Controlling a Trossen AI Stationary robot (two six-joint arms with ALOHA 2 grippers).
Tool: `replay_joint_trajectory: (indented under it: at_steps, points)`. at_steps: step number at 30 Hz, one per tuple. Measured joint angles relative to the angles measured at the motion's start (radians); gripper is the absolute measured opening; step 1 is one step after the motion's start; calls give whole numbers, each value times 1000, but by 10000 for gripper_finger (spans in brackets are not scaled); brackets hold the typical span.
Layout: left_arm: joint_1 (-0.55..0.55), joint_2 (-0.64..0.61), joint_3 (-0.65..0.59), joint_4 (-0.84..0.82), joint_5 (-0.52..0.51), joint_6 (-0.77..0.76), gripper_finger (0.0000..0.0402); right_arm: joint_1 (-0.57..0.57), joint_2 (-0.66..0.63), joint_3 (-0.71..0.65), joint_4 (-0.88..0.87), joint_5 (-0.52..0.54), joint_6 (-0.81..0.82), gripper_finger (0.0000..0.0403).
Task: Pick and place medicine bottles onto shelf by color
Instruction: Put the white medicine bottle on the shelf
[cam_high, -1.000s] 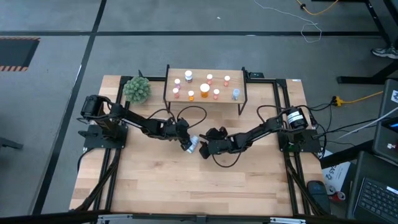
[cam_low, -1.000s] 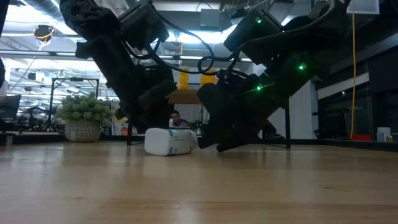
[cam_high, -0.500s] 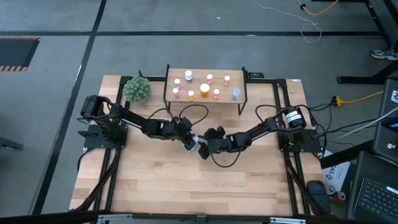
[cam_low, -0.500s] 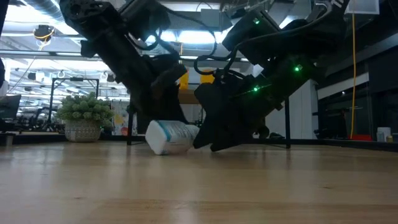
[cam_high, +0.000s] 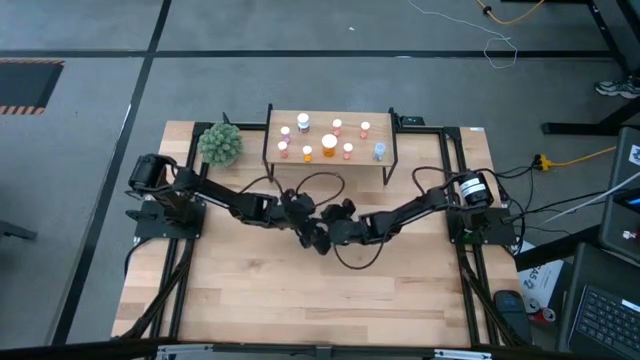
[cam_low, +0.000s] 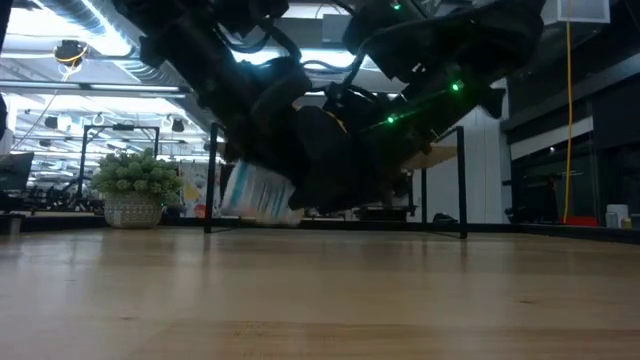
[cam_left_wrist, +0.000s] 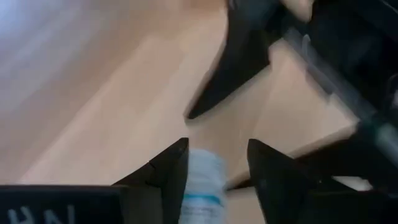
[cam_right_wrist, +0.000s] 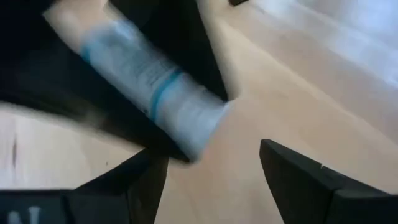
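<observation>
My left gripper is shut on a white medicine bottle with a blue-green label, held tilted a little above the tabletop at mid-table. In the high view both grippers crowd together there and hide the bottle. My right gripper stands open right beside it, its fingers on either side of the bottle's free end and apart from it. The shelf stands at the table's far edge, with several small orange, white and pale bottles upright on its board. My left gripper pinches the white bottle by its labelled sides between its two fingers. The fingers slant down from the table's left. The bottle is lifted clear of the table and tilted, with one end sticking out toward my right gripper.
A green spiky plant ball sits at the far left, beside the shelf. The shelf's thin black legs stand behind the grippers. Bare wooden tabletop spreads toward the near edge.
My left gripper has risen and rolled a little with the bottle in its hold. The bottle lay on its side on the table; one end tipped up first, and now it hangs tilted and clear. My right gripper has risen too, drawn closer toward the left and stayed open.
</observation>
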Motion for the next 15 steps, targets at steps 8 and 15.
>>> replay_joint_trajectory:
  at_steps: [8,15]
  points:
    - [-16,1,3,-112,-29,-41,160,2,-9,41,-128,64,2,255]
    - [-46,-25,3,-139,-57,-63,160,20,-18,45,-136,40,27,255]
